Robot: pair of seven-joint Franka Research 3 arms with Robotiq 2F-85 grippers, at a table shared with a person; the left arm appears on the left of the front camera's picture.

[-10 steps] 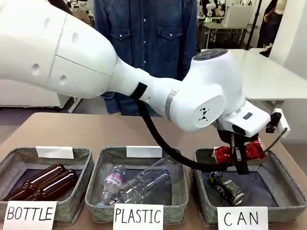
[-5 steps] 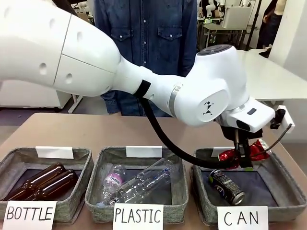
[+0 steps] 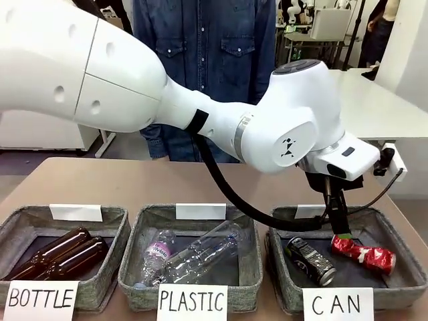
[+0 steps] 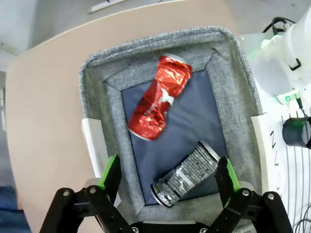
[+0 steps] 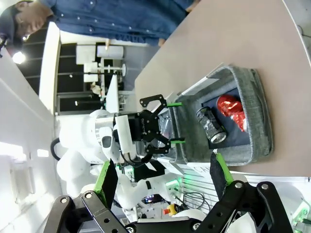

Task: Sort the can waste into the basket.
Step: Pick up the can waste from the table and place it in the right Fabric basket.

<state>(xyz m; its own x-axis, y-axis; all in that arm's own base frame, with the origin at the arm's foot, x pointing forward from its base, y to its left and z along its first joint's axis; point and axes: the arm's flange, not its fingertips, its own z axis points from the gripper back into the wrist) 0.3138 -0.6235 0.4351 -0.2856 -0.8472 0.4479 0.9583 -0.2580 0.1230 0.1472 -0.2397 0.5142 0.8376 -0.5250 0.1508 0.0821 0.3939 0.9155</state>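
The grey basket [image 3: 281, 284] signed CAN stands at the front right. A crushed red can [image 3: 363, 255] lies on its dark floor, and a black can [image 3: 309, 261] lies to its left. My left gripper [image 3: 341, 229] hangs open just above the red can, holding nothing. From the left wrist, the red can [image 4: 159, 103] and black can [image 4: 187, 174] lie inside the basket [image 4: 97, 82], below the open left gripper [image 4: 169, 174]. My right gripper [image 5: 163, 175] is open and empty, away from the basket [image 5: 255, 111], with the red can [image 5: 232, 110] and black can [image 5: 211, 124] far off.
A basket signed PLASTIC [image 3: 134, 267] holds clear bottles in the middle front. A basket signed BOTTLE [image 3: 114, 221] holds brown glass bottles at the left. A person in a denim shirt [image 3: 200, 53] stands at the far side. My left arm [image 3: 200, 120] spans the table.
My left gripper has opened and let go of the red can, which dropped onto the basket floor to the right of the black can. The black can shifted slightly.
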